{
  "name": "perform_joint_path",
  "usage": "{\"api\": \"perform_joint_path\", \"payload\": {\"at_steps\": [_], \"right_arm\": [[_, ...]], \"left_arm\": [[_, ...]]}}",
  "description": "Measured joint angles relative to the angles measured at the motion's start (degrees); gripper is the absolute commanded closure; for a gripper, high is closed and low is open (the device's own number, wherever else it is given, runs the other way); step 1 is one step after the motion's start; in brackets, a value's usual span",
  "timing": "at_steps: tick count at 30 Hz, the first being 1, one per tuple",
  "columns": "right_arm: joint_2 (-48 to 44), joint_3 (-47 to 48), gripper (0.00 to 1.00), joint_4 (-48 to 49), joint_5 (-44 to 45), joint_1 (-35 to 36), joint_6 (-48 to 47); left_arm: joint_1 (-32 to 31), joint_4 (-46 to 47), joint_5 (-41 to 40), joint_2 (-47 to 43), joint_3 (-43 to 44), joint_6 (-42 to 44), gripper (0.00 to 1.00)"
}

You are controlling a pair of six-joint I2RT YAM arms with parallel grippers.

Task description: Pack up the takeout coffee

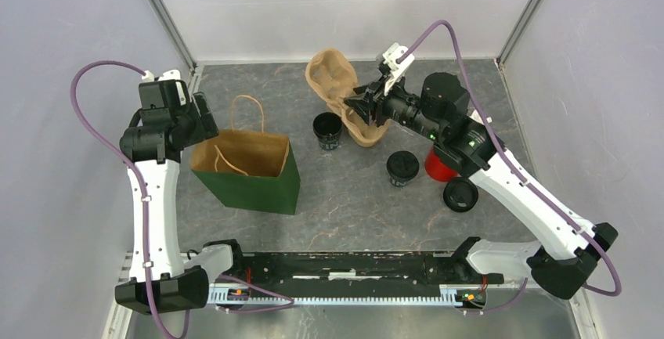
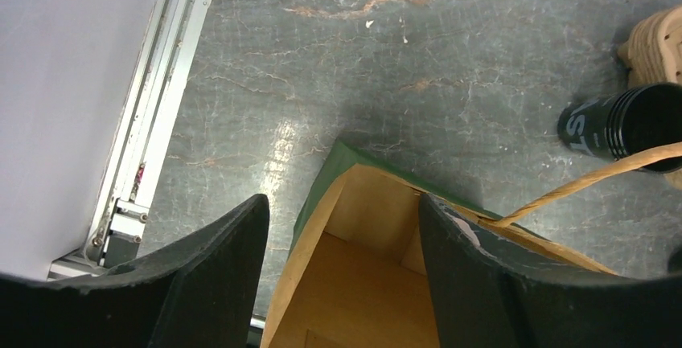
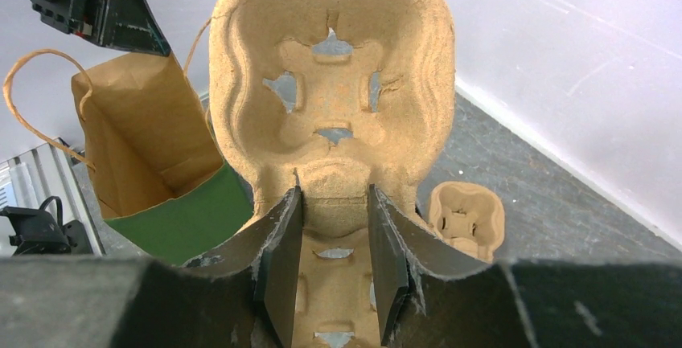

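At 9 o'clock on the tabletop [image 1: 344, 214], the left gripper [image 2: 342, 207] hung open over the left rim of the paper bag [image 1: 250, 168], one finger outside the green wall and the other above the brown interior. The bag's edge passed between them with daylight on both sides. The bag stood upright with its mouth wide open, near the left wall. Its twine handles [image 1: 247, 112] flopped toward 12 o'clock. No print showed on the bag. A bare band of tabletop lay between the bag and the cups. At 12 o'clock, near the back wall, the right gripper [image 3: 331, 203] was clamped on the middle ridge of the cup carrier tray [image 1: 335, 81], holding it tilted up on edge. Just at the tray's 6 o'clock stood a second black cup [image 1: 327, 130] with white lettering on its side, cropped, seemingly "ST". The takeout coffee [image 1: 402, 168] stood lidded at 3 o'clock of the bag, well apart from it, with open tabletop all round. The red cup [image 1: 436, 170] sat just beside it, mostly under the right arm. A black lid lay at 4 o'clock.
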Motion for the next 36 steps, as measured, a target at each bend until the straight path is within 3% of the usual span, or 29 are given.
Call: {"api": "perform_joint_path", "payload": {"at_steps": [7, 13, 19, 30, 36], "right_arm": [[-1.8, 0.0, 0.61, 0.0, 0.0, 0.0, -1.2], [-1.9, 0.0, 0.61, -1.0, 0.0, 0.0, -1.8], [-3.4, -1.0, 0.60, -2.1, 0.0, 0.0, -2.2], [-7.5, -2.2, 0.60, -4.2, -0.8, 0.0, -4.5], [-7.7, -2.3, 0.60, -2.3, -5.9, 0.0, -3.3]], "left_arm": [[0.0, 0.6, 0.2, -2.4, -4.1, 2.2, 0.36], [0.0, 0.5, 3.0, -2.8, -4.8, 2.8, 0.70], [0.0, 0.2, 10.9, -4.2, -4.8, 2.8, 0.87], [0.0, 1.1, 31.9, -6.7, -4.9, 2.4, 0.96], [0.0, 6.3, 40.7, -7.5, -9.7, -2.7, 0.97]]}}
